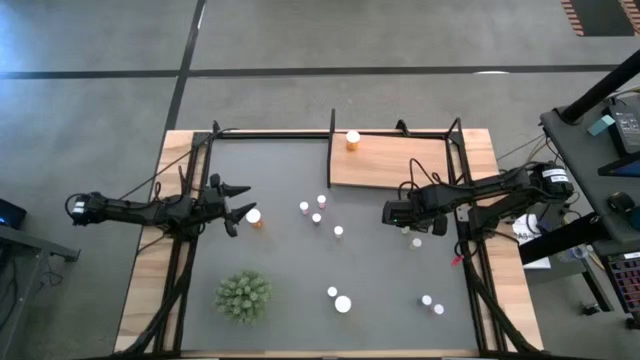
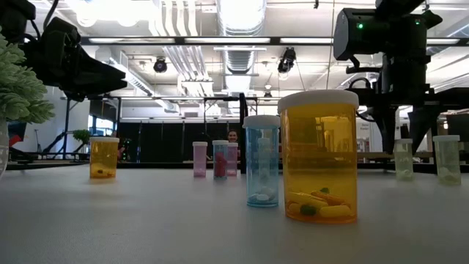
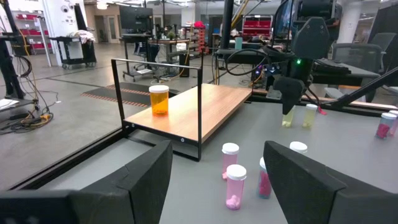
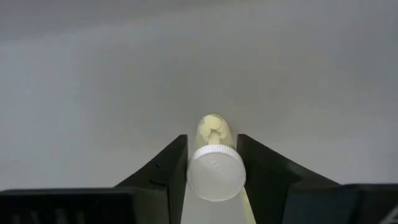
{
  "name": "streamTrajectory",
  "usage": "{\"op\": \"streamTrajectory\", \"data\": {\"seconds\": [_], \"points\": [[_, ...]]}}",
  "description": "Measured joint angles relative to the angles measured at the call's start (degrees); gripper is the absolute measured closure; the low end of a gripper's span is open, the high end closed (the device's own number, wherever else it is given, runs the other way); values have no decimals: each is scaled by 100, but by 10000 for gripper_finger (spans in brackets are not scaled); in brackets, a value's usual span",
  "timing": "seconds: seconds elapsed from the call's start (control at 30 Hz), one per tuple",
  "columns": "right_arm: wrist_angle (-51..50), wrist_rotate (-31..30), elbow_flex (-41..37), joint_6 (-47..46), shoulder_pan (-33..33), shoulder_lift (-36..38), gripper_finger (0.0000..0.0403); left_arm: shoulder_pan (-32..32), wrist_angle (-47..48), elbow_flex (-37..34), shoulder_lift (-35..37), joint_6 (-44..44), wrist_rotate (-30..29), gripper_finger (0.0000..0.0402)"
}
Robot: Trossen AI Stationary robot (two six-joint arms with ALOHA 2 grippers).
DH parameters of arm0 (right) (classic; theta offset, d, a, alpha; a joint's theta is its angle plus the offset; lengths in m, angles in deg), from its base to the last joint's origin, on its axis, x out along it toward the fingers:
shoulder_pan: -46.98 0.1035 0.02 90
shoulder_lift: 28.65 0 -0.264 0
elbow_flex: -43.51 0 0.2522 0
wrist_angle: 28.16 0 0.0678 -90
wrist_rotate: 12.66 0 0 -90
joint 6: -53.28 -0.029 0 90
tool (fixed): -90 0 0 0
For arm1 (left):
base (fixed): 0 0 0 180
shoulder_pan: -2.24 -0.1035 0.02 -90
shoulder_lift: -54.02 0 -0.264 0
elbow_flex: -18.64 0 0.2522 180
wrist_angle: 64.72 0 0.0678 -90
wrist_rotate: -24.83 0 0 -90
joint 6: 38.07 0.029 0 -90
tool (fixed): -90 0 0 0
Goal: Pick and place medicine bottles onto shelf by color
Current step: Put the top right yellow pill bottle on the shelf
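One orange bottle (image 1: 352, 140) stands on the shelf (image 1: 400, 170); roughly ten remain on the worktop (image 1: 300, 290) beside it. Right gripper (image 1: 412, 228), near the shelf, jaws clamping a yellowish bottle (image 4: 214, 168). Left gripper (image 1: 240, 203) waits well away, jaws wide.

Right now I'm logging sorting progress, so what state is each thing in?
Right gripper: closed around a yellowish bottle, cap between its fingers.
Left gripper: open, holding nothing, near an orange bottle on the mat.
Orange bottle on the shelf: upright, capped.
Shelf: holds only that one bottle.
Large orange bottle: upright on the mat, capped.
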Motion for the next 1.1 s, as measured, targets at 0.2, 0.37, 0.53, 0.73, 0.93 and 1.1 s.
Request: {"op": "streamTrajectory", "data": {"seconds": [0.2,0.37,0.53,0.73,0.93,1.1], "points": [[0,1,0,-34,0,0,293,-2,-1,0,0,-2,0,164],[18,1,-1,-49,0,0,291,-1,1,0,0,-1,0,164],[91,-21,55,-25,-2,0,286,-2,-1,0,0,-2,0,164],[-181,-360,448,267,-236,0,288,-1,-1,0,0,0,0,164],[-347,-643,974,1325,-920,-20,287,-2,0,0,0,0,0,164],[-682,-589,1655,2376,-1539,-451,287,-1,1,0,0,-1,0,164]]}}
